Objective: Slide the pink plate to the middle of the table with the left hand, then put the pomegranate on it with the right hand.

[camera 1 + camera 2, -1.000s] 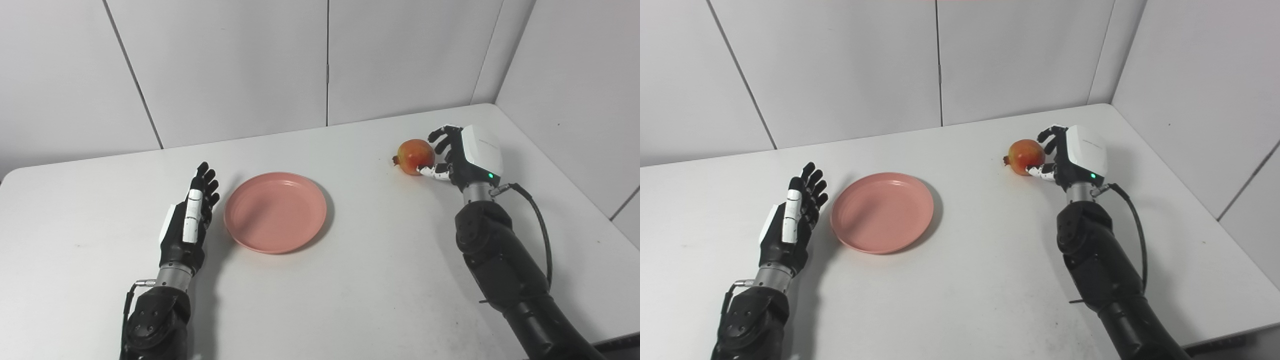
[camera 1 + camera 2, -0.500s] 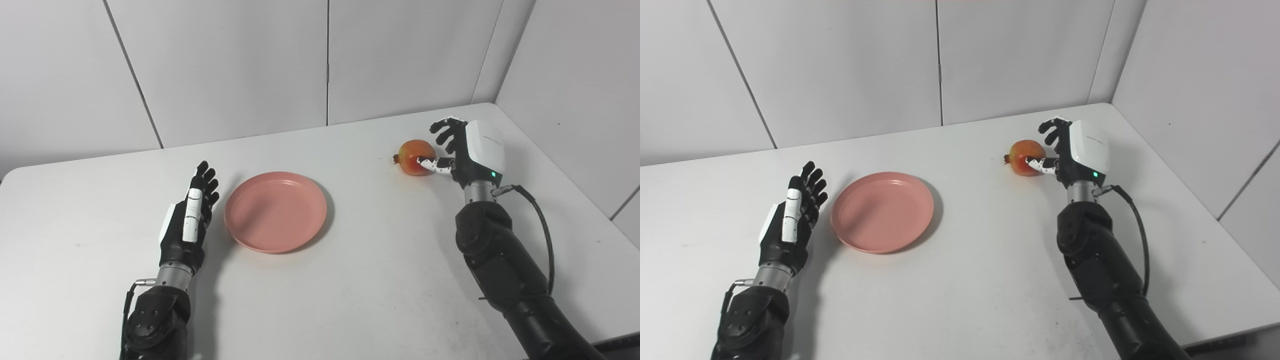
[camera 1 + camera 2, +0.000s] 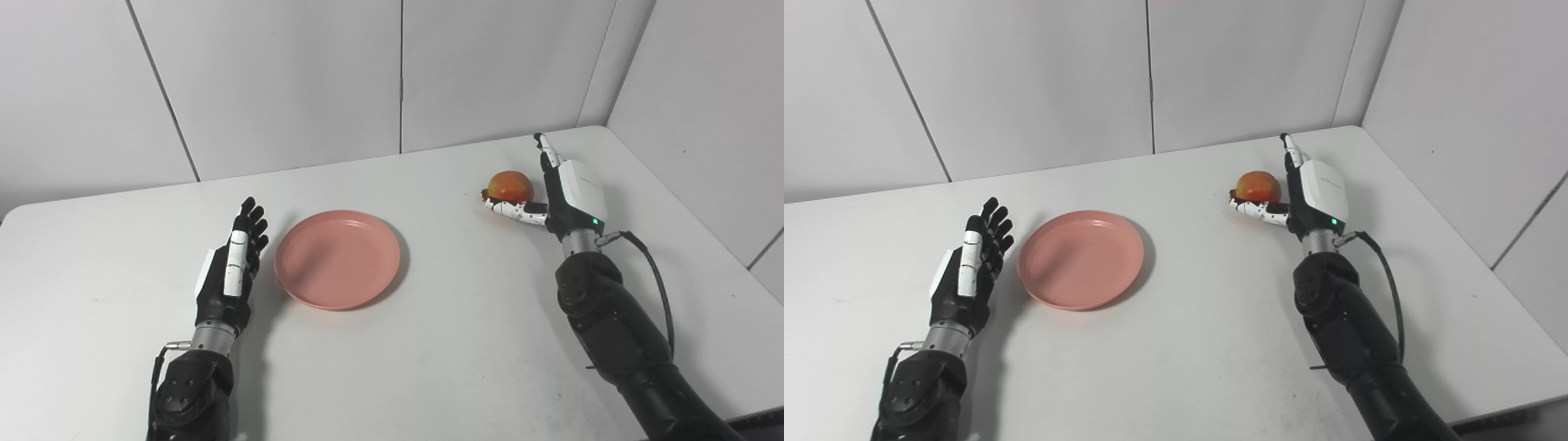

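Left eye view: pink plate [image 3: 337,258] holds nothing; both robot hands spread, pomegranate [image 3: 509,185] ungrasped.

The right hand's [image 3: 566,190] thumb [image 3: 511,209] crosses the lower front of the pomegranate [image 3: 509,185], hiding where the fruit meets the table [image 3: 429,355]. Both forearms run off the bottom edge; the table's near edge is cropped.

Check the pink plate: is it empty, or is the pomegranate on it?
Empty. The pink plate shows only its bare inside; the pomegranate sits far right, beside the open right hand.
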### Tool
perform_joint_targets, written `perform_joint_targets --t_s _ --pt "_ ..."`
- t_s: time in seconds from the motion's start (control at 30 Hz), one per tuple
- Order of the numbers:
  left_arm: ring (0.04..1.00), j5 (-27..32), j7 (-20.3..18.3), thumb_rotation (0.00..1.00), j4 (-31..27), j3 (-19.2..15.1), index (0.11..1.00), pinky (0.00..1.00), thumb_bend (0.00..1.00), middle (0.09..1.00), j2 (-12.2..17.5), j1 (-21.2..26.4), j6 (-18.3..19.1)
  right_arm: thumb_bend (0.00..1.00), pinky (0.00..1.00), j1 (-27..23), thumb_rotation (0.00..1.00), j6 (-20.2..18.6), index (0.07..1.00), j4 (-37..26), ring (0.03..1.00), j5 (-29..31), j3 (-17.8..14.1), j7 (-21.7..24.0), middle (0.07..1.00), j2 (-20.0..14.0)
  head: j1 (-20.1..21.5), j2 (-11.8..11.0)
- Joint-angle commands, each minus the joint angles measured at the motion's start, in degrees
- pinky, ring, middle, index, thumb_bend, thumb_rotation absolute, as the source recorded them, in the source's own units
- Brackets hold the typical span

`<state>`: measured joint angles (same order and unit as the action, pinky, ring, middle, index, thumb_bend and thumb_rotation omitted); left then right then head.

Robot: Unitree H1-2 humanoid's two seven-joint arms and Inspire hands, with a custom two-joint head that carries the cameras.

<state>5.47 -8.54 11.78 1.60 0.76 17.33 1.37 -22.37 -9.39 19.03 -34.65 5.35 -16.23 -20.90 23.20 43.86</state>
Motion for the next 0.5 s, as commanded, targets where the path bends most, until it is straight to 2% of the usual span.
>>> perform_joint_targets --t_s 0.0,0.13,0.33,0.4,0.47 --pt "1.0 0.1 0.15 1.0 -1.94 -0.11 1.0 1.0 0.74 1.0 -0.06 1.9 -0.77 1.0 0.89 -2.72 0.56 -0.35 0.981 -2.38 0.927 -0.19 -0.08 1.04 0.935 -1.34 0.03 0.12" --pt "1.0 0.24 0.18 1.0 -1.92 -0.18 1.0 0.99 0.74 1.0 -0.15 1.92 -0.86 1.0 0.91 -3.04 0.51 -1.4 0.966 -2.64 0.919 0.32 0.01 4.27 0.934 -1.34 0.03 0.12" --pt "1.0 0.12 0.19 1.0 -2.76 -0.05 1.0 0.99 0.73 1.0 -0.13 1.64 -0.11 1.0 0.83 -3.95 0.44 -1.5 0.938 -1.44 0.89 0.27 0.35 6.56 0.915 -1.19 -0.31 0.42" --pt "1.0 0.09 0.16 1.0 -2.92 -0.01 1.0 0.99 0.74 1.0 -0.1 1.55 -0.1 0.99 0.77 -4.22 0.37 -0.96 0.902 -0.92 0.855 0.21 0.55 6.5 0.886 -1.16 -0.3 0.55" --pt "1.0 0.03 0.18 1.0 -3.09 0.02 1.0 0.99 0.74 1.0 -0.07 1.5 -0.03 0.98 0.75 -4.36 0.35 -0.75 0.888 -0.77 0.84 0.08 0.7 6.26 0.874 -1.06 -0.3 0.66"
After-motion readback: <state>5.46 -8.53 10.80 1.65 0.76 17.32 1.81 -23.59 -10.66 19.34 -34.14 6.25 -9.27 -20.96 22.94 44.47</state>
